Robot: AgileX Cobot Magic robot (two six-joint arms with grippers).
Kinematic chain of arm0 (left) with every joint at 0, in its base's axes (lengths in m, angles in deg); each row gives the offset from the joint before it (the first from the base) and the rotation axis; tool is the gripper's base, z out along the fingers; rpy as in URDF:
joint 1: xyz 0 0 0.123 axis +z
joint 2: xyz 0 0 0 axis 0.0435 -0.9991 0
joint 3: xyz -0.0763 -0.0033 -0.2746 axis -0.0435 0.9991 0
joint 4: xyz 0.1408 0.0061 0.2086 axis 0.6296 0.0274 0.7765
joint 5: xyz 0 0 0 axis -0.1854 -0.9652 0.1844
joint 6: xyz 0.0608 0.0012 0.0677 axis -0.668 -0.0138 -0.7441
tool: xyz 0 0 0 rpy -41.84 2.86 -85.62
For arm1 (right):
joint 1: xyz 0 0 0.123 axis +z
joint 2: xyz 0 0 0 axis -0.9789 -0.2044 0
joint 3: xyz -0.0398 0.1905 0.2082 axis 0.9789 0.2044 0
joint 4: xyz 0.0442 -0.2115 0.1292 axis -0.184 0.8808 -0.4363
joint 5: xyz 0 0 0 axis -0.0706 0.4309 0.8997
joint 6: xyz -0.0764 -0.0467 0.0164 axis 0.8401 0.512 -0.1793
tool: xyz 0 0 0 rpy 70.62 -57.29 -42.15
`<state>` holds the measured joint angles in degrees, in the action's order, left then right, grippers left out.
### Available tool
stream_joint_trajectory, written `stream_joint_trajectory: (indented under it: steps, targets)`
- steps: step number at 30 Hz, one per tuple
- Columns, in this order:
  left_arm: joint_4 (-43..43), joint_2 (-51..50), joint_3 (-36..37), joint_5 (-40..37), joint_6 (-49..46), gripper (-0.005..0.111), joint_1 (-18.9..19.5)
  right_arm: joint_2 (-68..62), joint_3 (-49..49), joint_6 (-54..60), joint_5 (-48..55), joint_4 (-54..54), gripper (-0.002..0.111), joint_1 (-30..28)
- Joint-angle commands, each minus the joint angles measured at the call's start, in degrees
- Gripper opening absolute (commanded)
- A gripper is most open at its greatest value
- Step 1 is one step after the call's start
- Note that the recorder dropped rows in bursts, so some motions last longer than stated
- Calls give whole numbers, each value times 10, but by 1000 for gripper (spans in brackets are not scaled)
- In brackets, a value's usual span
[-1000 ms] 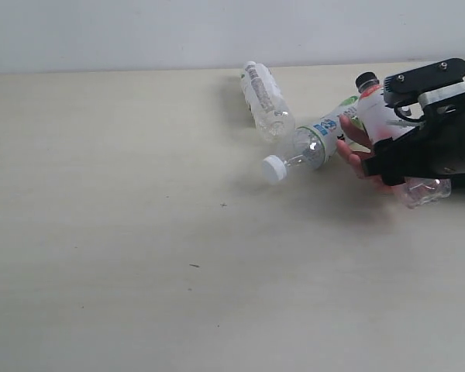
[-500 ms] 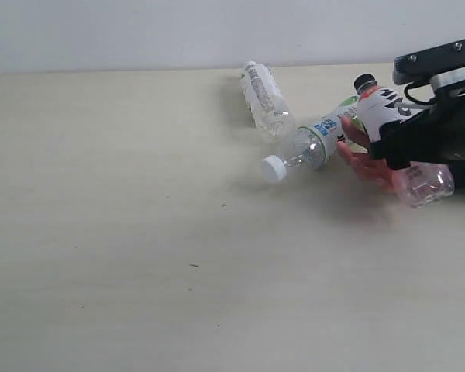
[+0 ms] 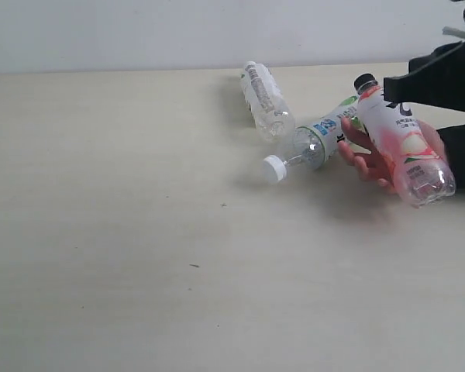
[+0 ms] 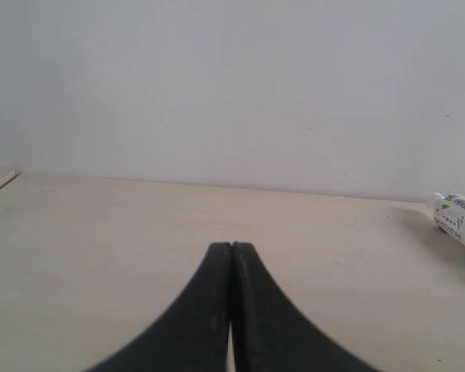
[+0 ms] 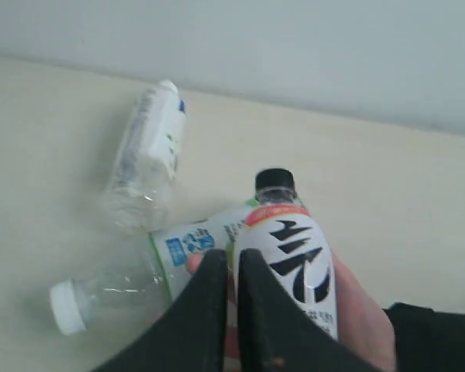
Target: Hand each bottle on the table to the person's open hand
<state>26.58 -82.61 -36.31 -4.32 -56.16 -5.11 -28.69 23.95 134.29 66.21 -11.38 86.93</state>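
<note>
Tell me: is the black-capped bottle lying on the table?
No, the black-capped bottle rests in the hand, off the table.

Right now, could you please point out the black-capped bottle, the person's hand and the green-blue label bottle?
black-capped bottle [image 3: 403, 147]: exterior view, on its pink label.
person's hand [image 3: 364, 161]: exterior view, on the fingers.
green-blue label bottle [image 3: 308, 147]: exterior view, on its clear shoulder.

L end effector [image 4: 232, 260]: fingers pressed flat together, no gap, nothing btwn them; sits lower centre of its wrist view. R end effector [image 5: 234, 263]: fingers nearly touching, thin slit only, gripping nothing, lower centre. R arm [image 3: 448, 76]: black, upper right edge of ext. view, partly cut off.
</note>
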Motion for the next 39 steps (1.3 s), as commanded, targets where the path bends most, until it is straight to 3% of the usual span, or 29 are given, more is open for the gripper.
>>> stream_joint_trajectory:
  steps: [1, 5, 7, 9, 11, 12, 13, 14, 15, 17, 19, 23, 28, 39]
  targets:
    - [4, 4, 0, 2, 3, 1, -3, 50, 7, -10, 67, 3, 1, -4]
    - [4, 4, 0, 2, 3, 1, -3, 98, 26, -11, 147, 3, 1, -4]
    - [4, 4, 0, 2, 3, 1, -3, 101, 23, -83, 198, 46, 0, -4]
    - [4, 4, 0, 2, 3, 1, -3, 88, 5, -261, 242, 288, 0, -4]
    - [4, 4, 0, 2, 3, 1, -3, 54, -37, -580, 310, 619, 0, -4]
    - [4, 4, 0, 2, 3, 1, -3, 36, -66, -796, 331, 826, 0, -4]
    - [4, 4, 0, 2, 3, 1, -3, 34, -69, -914, 323, 928, 0, -4]
    - [4, 4, 0, 2, 3, 1, -3, 44, -59, -1085, 277, 1099, 0, -4]
    - [4, 4, 0, 2, 3, 1, -3, 54, -45, -1164, 239, 1172, 0, -4]
    - [4, 4, 0, 2, 3, 1, -3, 93, 37, -1378, 37, 1381, 0, -4]
    - [4, 4, 0, 2, 3, 1, -3, 100, 71, -1444, -29, 1414, 0, -4]
    - [4, 4, 0, 2, 3, 1, -3, 128, 90, -1426, 44, 1414, 0, -4]
    - [4, 4, 0, 2, 3, 1, -3, 226, 109, -1448, 11, 1411, 0, -4]
    - [4, 4, 0, 2, 3, 1, -3, 360, 109, -1482, 170, 1351, 0, -4]
